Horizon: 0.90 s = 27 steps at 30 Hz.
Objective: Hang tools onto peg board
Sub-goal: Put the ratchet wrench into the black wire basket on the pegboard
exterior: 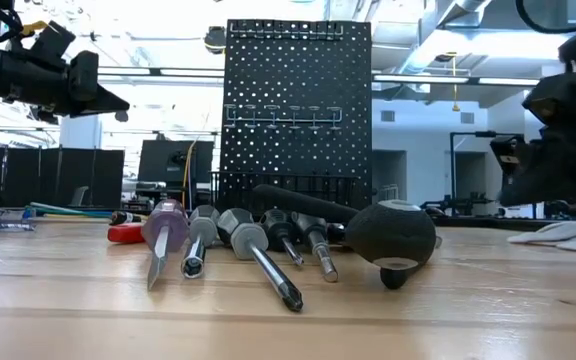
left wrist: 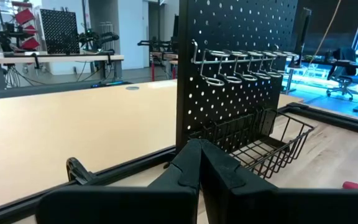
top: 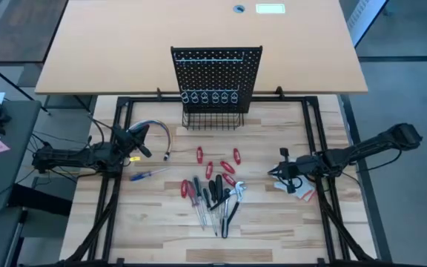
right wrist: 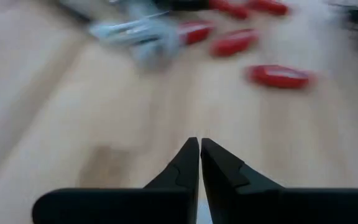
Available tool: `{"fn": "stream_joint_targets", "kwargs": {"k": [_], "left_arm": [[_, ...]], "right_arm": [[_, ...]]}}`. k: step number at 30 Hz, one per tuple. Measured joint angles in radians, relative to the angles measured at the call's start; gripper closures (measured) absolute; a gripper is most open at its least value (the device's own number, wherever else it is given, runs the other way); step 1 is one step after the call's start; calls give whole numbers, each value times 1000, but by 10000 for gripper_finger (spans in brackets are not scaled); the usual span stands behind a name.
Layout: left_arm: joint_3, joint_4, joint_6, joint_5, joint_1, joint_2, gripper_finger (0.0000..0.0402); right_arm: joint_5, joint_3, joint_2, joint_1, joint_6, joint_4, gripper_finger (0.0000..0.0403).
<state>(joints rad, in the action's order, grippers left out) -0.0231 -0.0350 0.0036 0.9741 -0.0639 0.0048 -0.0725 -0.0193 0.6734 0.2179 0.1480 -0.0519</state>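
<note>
The tools (top: pixel 213 194) lie heaped on the tabletop (top: pixel 154 230) in front of the peg board (top: pixel 215 78), long axes mostly running away from the board, a few red handles scattered nearer it. They sit just to the inner side of the right hand (top: pixel 282 172), which is the nearer one; it hangs low, clenched and empty, pointing at them. The left hand (top: pixel 144 150), also clenched on nothing, waits raised on the heap's far side, facing the board.
</note>
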Motion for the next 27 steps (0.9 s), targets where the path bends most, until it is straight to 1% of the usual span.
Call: {"fn": "stream_joint_targets", "kwargs": {"k": [1, 2, 3, 15, 18, 23, 27], "left_arm": [[0, -1, 0, -1, 0, 0, 401], [0, 0, 0, -1, 0, 0, 401], [0, -1, 0, -1, 0, 0, 401], [0, 0, 0, -1, 0, 0, 401], [0, 3, 0, 0, 0, 0, 402], [0, 0, 0, 0, 0, 0, 402], [0, -3, 0, 0, 0, 0, 401]], "right_arm": [[83, 1, -13, 1, 18, 49, 377], [126, 1, -29, -1, 28, 52, 377], [134, 0, -36, -3, 29, 47, 377], [133, 1, -32, -4, 28, 40, 377], [109, 4, -32, -10, 29, 22, 377], [94, 4, -32, -41, 35, -109, 377], [86, 3, -33, -82, 36, -360, 377]]}}
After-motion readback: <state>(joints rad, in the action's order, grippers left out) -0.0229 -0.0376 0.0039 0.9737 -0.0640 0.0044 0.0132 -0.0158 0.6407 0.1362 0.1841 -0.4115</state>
